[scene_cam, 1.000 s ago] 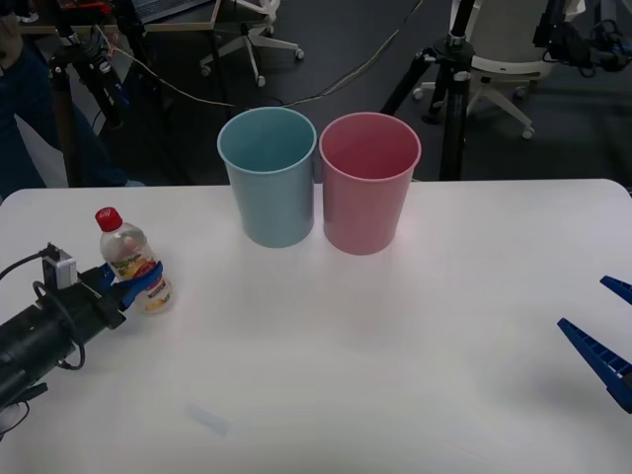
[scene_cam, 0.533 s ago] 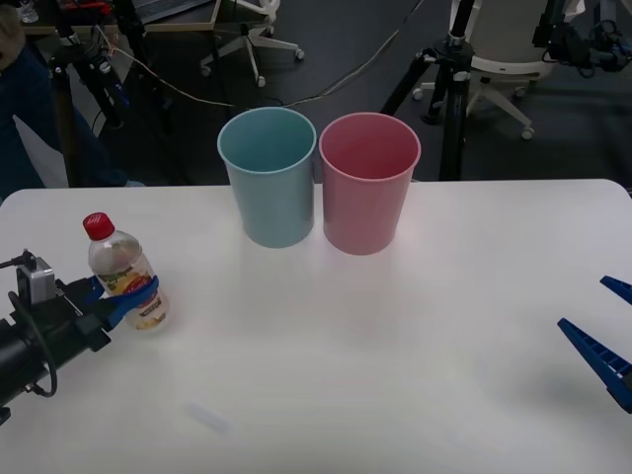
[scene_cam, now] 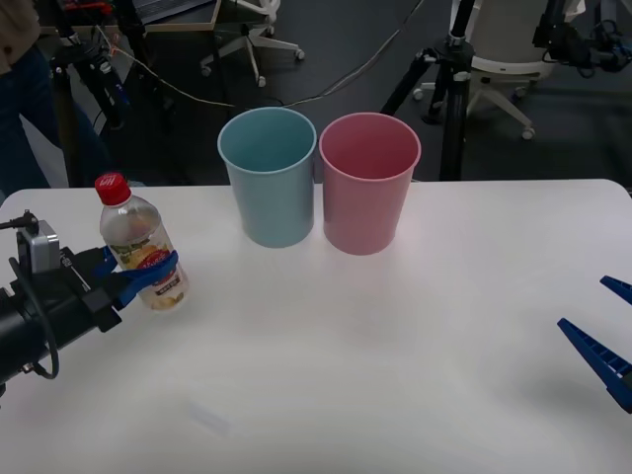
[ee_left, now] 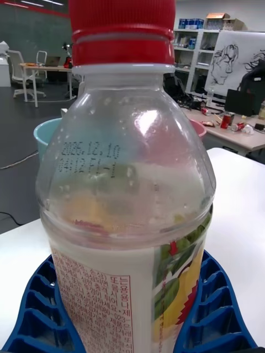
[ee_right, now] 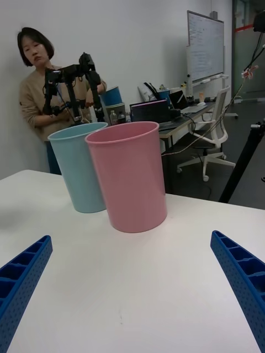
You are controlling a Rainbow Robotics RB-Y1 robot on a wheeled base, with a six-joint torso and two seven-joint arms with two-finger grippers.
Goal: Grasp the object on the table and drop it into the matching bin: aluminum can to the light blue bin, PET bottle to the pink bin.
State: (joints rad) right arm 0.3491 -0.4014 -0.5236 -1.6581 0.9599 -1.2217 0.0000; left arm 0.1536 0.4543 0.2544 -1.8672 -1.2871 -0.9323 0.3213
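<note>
Left gripper [scene_cam: 136, 277] was raised at about 9 o'clock above the table [scene_cam: 415, 326], blue fingers [ee_left: 212, 314] clamped around the lower labelled half of the PET bottle [scene_cam: 140, 243]. Bottle sat between the two fingers, one on each side of the label, red cap up and leaning slightly toward 11 o'clock. Its base was clear of the tabletop. Light blue bin [scene_cam: 268, 175] and pink bin [scene_cam: 369, 182] stood upright, just beside each other at 12 o'clock, blue one nearer the bottle, both well apart from it. Right gripper [scene_cam: 610, 331] parked above the table at 4 o'clock, fingers [ee_right: 21, 276] spread wide, holding nothing.
</note>
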